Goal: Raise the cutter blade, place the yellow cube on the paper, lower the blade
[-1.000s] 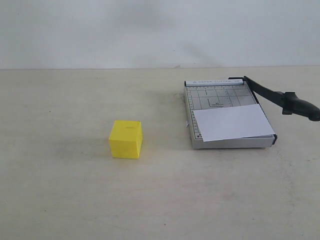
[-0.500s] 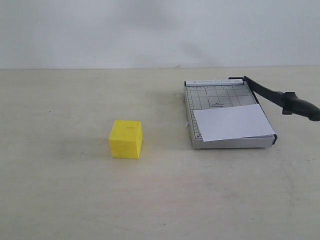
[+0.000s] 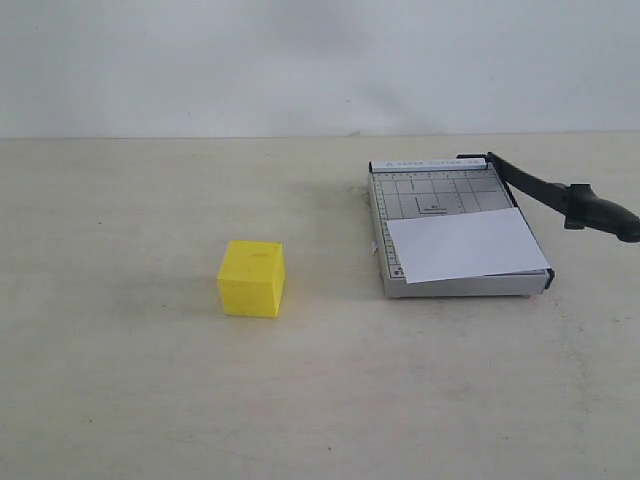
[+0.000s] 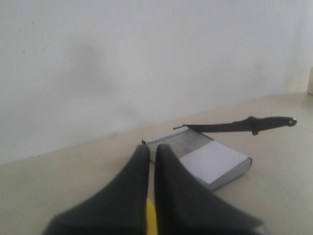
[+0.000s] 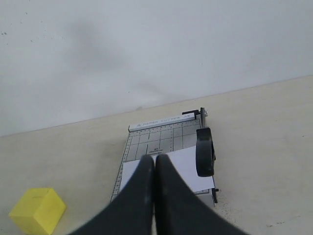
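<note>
The yellow cube (image 3: pixel 252 278) rests on the table left of the grey trimmer base (image 3: pixel 430 190). The white paper (image 3: pixel 465 244) lies on the base's near half. The cutter blade (image 3: pixel 555 192) is partly raised at the trimmer's right side, its thick black handle (image 3: pixel 604 213) out past the base. Neither arm shows in the exterior view. In the left wrist view my left gripper (image 4: pixel 151 148) is shut and holds nothing; a sliver of the cube (image 4: pixel 151 219) shows through its fingers. My right gripper (image 5: pixel 154 159) is shut and empty, with the paper (image 5: pixel 182 169) and blade handle (image 5: pixel 205 151) beyond it.
A plain white wall (image 3: pixel 320 60) backs the beige table (image 3: pixel 120 400). The cube (image 5: pixel 37 210) also shows low at the edge of the right wrist view.
</note>
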Controlling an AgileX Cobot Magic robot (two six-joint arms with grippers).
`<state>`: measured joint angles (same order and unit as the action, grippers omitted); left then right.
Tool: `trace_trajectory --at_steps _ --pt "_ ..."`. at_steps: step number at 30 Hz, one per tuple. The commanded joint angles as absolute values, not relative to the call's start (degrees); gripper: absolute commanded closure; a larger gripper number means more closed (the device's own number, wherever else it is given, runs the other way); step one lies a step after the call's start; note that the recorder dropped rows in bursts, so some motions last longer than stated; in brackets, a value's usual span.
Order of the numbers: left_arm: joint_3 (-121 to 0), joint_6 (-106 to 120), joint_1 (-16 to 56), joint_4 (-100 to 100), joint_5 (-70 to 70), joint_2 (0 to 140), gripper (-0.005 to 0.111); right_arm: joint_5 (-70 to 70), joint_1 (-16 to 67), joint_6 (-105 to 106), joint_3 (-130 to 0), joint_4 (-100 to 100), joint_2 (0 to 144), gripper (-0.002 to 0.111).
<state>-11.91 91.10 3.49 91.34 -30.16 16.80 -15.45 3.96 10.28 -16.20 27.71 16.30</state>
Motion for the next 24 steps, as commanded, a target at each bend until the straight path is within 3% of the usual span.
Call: trace_trajectory --at_steps 1,15,24 --pt "-14.0 98.4 5.4 92.8 -31.2 24.6 0.102 -14.9 3.9 10.3 -16.0 28.0 16.0 0.108" --pt "-25.4 106.8 5.5 94.3 -36.3 53.9 0.102 -11.3 3.9 15.9 -10.8 21.2 16.0 0.108" --pt "-28.9 117.3 14.1 99.9 -31.5 63.9 0.102 -8.0 3.9 14.3 -5.2 21.6 16.0 0.108"
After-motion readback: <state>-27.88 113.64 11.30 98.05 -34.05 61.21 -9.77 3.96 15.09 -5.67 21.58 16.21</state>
